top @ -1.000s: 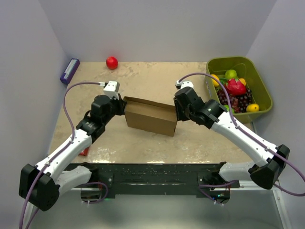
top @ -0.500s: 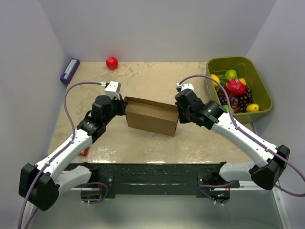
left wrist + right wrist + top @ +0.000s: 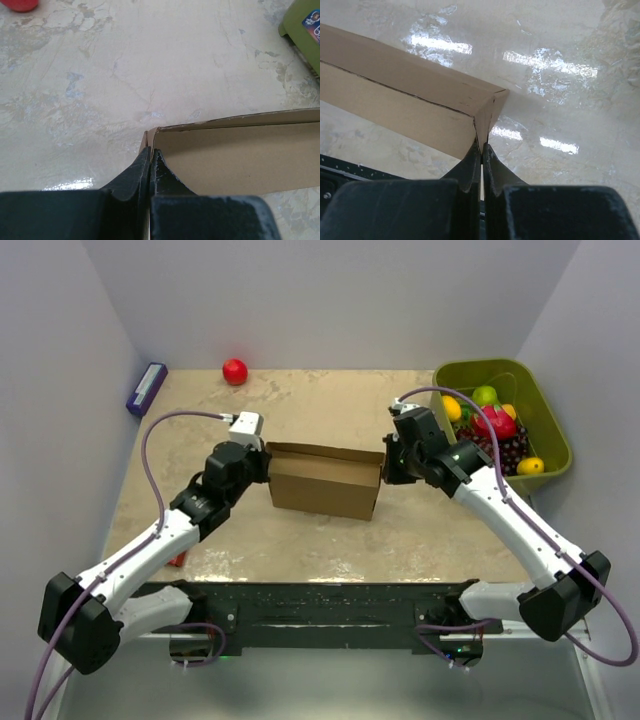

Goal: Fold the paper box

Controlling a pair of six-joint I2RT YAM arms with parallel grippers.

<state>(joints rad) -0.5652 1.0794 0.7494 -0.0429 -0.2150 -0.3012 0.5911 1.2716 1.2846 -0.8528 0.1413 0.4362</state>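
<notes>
Paper box (image 3: 322, 483) held up above the table (image 3: 320, 405), just left of the green bin (image 3: 480, 365). Left gripper (image 3: 150, 152) clamped on the box end farthest from the bin; right gripper (image 3: 481, 145) pinching the corner nearest the bin.

Bright, even light pours down from overhead in the top view, and everything is crisp. The paper box (image 3: 322, 485) drops only a soft shadow toward the near edge of the table (image 3: 320, 405). Right wrist view: white glare patches flare on the table past the box, and the right gripper (image 3: 481, 146) looms dark and blurred. Left wrist view: one glare streak beside the left gripper (image 3: 150, 152), which is also soft.
</notes>
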